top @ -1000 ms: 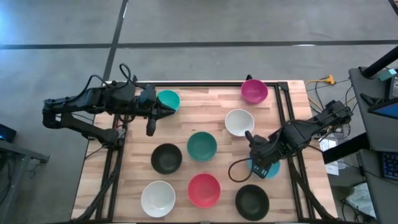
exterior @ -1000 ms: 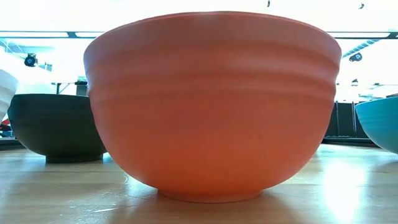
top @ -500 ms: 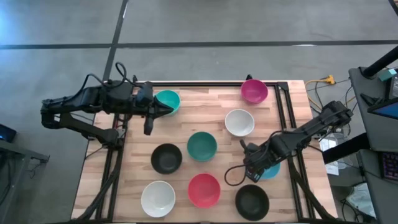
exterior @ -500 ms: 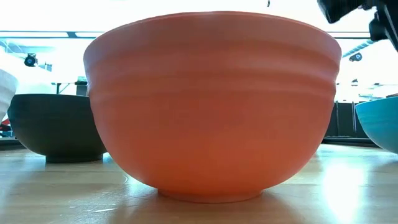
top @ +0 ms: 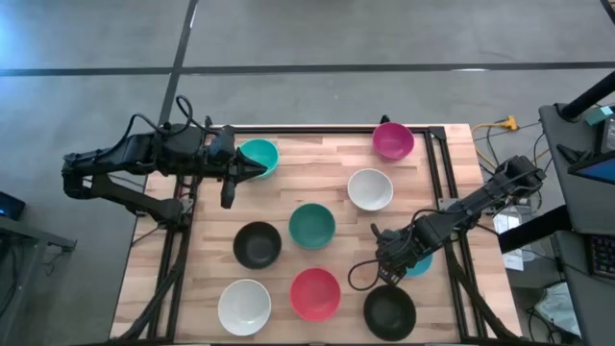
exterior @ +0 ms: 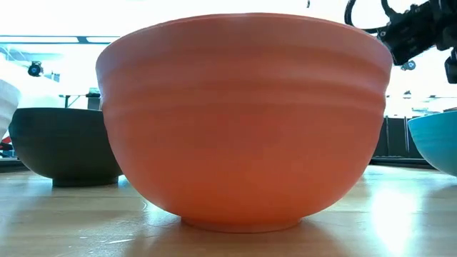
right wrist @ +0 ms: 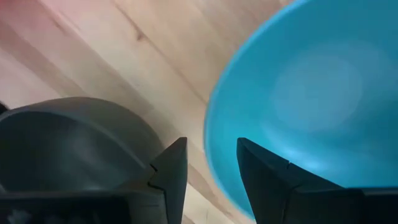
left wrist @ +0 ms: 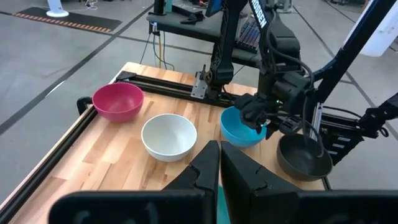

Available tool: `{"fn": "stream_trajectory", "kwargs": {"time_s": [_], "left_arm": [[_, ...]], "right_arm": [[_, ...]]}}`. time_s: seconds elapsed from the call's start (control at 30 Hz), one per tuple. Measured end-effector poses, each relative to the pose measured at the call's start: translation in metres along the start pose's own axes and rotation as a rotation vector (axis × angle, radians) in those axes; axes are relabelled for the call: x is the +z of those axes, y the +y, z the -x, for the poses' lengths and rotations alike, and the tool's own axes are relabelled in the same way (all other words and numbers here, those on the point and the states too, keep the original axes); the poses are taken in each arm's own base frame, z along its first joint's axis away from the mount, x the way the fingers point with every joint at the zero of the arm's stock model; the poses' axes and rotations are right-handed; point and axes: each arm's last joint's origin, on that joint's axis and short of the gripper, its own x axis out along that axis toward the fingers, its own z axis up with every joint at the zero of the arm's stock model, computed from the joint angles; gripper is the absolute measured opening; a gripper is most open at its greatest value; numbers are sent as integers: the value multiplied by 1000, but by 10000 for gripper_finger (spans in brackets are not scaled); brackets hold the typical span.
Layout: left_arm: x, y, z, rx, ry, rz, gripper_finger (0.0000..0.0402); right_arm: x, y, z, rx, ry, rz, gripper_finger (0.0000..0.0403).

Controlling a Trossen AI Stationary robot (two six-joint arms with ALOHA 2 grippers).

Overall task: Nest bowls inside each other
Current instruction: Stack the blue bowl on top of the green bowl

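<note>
A: What's nearest?
B: My right gripper [right wrist: 211, 168], fingers spread, straddling the thin rim of the blue bowl [right wrist: 305, 106], smooth, round, glossy, on wood-plank table [top: 288, 163]. Black bowl [right wrist: 68, 143] just beside.
A: Left?
B: Left gripper [top: 258, 170] pinched shut, empty, near teal bowl [top: 261, 152] at far edge

Over the last second the right gripper [top: 389, 261] was drawn leftward and toward the table's near edge, off the centre of the blue bowl [top: 421, 261] to its left rim, and was brought into the low view's upper right corner.
</note>
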Motion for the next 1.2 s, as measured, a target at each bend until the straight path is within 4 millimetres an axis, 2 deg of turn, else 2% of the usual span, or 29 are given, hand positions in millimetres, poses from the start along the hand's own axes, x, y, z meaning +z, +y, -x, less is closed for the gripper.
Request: {"fn": "stream_trajectory", "kwargs": {"time_s": [0.73, 0.93, 1.2], "left_arm": [[0, 0, 0, 0, 0, 0, 0], [0, 0, 0, 0, 0, 0, 0], [0, 0, 0, -1, 0, -1, 0]], "right_arm": [[1, -9, -16, -10, -8, 43, 118], [2, -7, -17, 17, -9, 59, 91], [1, -8, -18, 18, 13, 84, 35]]}}
